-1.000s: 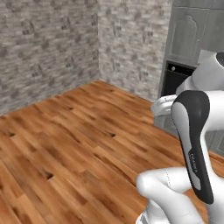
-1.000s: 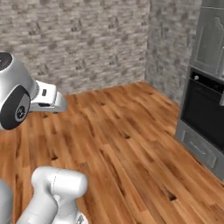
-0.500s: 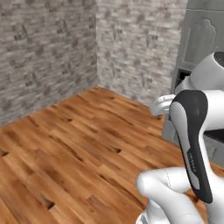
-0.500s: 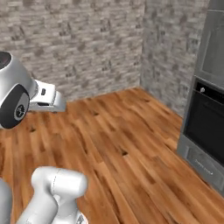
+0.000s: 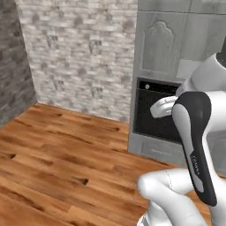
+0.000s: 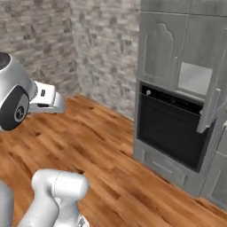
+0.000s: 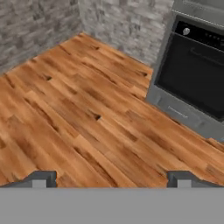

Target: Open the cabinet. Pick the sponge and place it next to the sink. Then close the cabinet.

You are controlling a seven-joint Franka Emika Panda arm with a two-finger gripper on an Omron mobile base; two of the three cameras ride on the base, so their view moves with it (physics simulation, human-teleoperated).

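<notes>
The left base view looks from behind the arm, forward and slightly down, toward the built-in oven [image 5: 154, 110], which sits right of centre at middle distance with the stone wall [image 5: 79, 57] to its left. The right base view faces the same oven [image 6: 170, 128] from further right, so the oven front appears angled and nearer, with the cabinet [image 6: 162, 48] directly above it. Both share the oven, the stone wall and the wooden floor [image 6: 111, 164] in front of the oven. The hand view looks steeply down at the floor [image 7: 87, 118], with the oven [image 7: 192, 74] at its upper right.
</notes>
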